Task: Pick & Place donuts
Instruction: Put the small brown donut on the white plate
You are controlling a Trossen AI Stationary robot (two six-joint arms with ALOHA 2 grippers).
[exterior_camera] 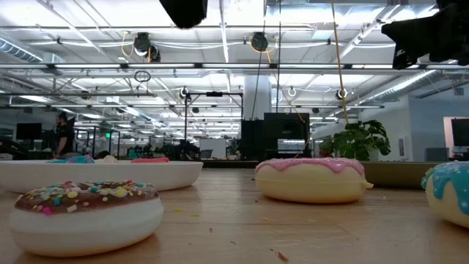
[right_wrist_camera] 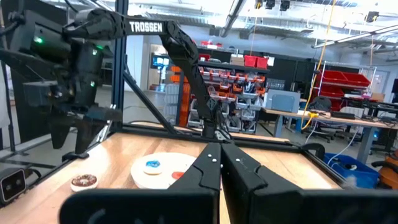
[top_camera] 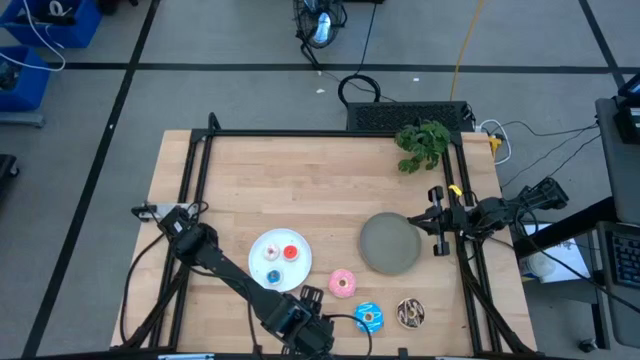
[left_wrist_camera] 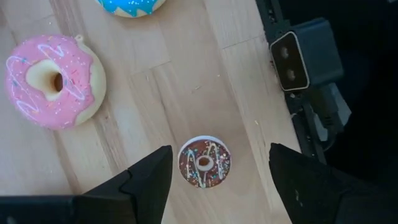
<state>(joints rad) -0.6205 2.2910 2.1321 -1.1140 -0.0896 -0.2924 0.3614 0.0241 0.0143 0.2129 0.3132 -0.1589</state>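
Note:
My left gripper [left_wrist_camera: 219, 149] is open and hangs above the table's near edge [top_camera: 312, 325]. Its fingers stand on either side of a tiny brown sprinkled donut [left_wrist_camera: 204, 163] without touching it. That donut lies flat on the wood [exterior_camera: 86, 213]. The pink donut [top_camera: 342, 283], the blue sprinkled donut [top_camera: 368, 318] and the dark brown drizzled donut [top_camera: 410, 313] also lie flat on the table. The tiny red-orange donut [top_camera: 291, 252] and tiny blue donut [top_camera: 273, 276] sit on the white plate [top_camera: 262, 262]. My right gripper [right_wrist_camera: 217, 163] is shut and waits by the grey plate's right rim [top_camera: 437, 222].
The grey plate [top_camera: 390, 243] sits right of centre. A green plant [top_camera: 422, 143] stands at the far right corner. A small camera block [left_wrist_camera: 298, 53] is mounted on the near edge beside the tiny brown donut. A black frame rail runs round the tabletop.

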